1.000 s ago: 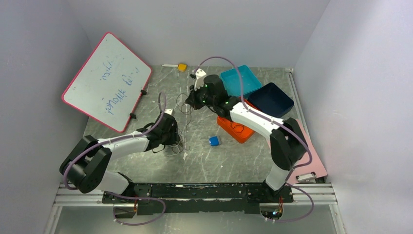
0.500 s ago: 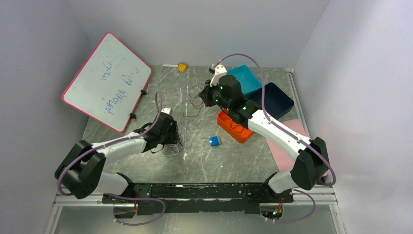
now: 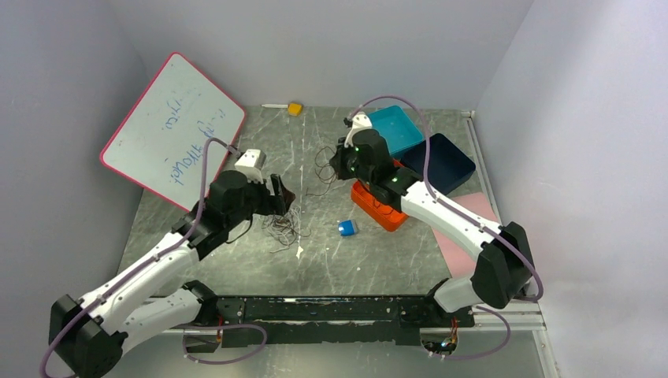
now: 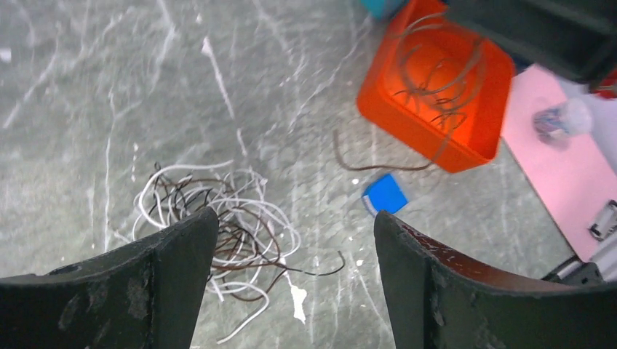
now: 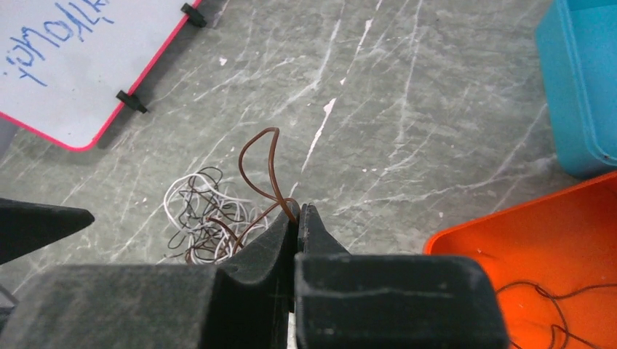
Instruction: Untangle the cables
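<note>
Teasing one strand out of the heap

Most of the cables [image 4: 225, 218] lie in a loose whitish and dark knot on the grey table [image 4: 87, 87], at the lower left of the left wrist view and low centre-left in the overhead view. The left gripper [image 4: 295, 222] hangs well above that knot with its fingers wide apart and nothing between them. The right gripper [image 5: 297, 214] is pressed together on a brown wire [image 5: 273, 160], whose loop stands up above the fingertips; whether its far end reaches the heap is hard to tell. A few strands sit in the orange tray [image 4: 407, 134], at the upper right of the left wrist view. These wires look light, thin and springy, likely to slip and drag neighbours along. A pinch on a single free loop at the heap's edge seems best, with the other claw pinning the rest.
</note>
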`<state>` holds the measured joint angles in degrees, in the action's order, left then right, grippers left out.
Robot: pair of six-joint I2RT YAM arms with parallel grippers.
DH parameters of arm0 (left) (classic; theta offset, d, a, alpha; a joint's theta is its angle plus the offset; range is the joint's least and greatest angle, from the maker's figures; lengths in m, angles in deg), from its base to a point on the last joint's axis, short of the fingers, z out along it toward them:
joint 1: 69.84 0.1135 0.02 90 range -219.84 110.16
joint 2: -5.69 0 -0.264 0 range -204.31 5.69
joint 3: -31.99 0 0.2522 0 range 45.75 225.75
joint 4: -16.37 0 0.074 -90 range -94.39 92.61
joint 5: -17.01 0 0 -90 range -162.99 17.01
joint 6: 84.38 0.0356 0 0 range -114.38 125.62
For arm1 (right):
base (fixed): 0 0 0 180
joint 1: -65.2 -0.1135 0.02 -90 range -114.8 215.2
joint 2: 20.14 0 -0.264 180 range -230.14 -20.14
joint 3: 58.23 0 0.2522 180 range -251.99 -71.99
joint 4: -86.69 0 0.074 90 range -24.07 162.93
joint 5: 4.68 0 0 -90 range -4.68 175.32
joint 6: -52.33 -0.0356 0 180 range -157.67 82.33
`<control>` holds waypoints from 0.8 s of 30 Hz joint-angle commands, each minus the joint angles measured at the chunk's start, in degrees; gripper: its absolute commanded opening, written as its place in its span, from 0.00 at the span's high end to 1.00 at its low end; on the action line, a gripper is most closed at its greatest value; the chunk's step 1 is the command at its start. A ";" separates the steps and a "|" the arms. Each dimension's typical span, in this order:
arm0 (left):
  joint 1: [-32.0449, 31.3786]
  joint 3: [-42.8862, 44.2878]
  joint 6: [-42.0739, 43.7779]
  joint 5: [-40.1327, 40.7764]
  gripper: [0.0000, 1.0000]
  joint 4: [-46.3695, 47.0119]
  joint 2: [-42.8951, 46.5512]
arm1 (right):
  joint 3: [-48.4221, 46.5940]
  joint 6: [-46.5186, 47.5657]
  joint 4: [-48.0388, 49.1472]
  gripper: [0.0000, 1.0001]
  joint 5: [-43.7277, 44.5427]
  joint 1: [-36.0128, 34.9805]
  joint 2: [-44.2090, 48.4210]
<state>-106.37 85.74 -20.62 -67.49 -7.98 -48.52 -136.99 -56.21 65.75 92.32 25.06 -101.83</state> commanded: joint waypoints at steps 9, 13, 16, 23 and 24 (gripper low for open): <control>-0.20 5.68 12.72 -18.74 0.19 5.38 -1.93 | -9.07 -1.12 -3.67 1.00 -14.38 -0.11 -5.33; -0.29 6.30 13.63 -21.29 0.20 7.52 -4.08 | -9.73 -1.89 -3.74 1.00 -16.90 -0.06 -5.28; -0.27 6.87 14.06 -22.06 0.21 8.23 -5.99 | -10.03 -2.27 -3.90 1.00 -19.18 -0.04 -5.31; -1.00 7.84 13.78 -26.23 0.38 8.98 -9.40 | -9.05 -3.57 -2.98 1.00 -20.45 -0.11 -4.79; -1.21 7.72 13.49 -26.26 0.42 8.73 -9.61 | -8.63 -4.03 -2.67 1.00 -20.08 -0.07 -4.45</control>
<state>-106.55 91.64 -7.59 -89.87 -1.45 -57.35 -145.44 -58.68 62.10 73.26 25.06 -107.19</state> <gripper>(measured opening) 0.630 0.017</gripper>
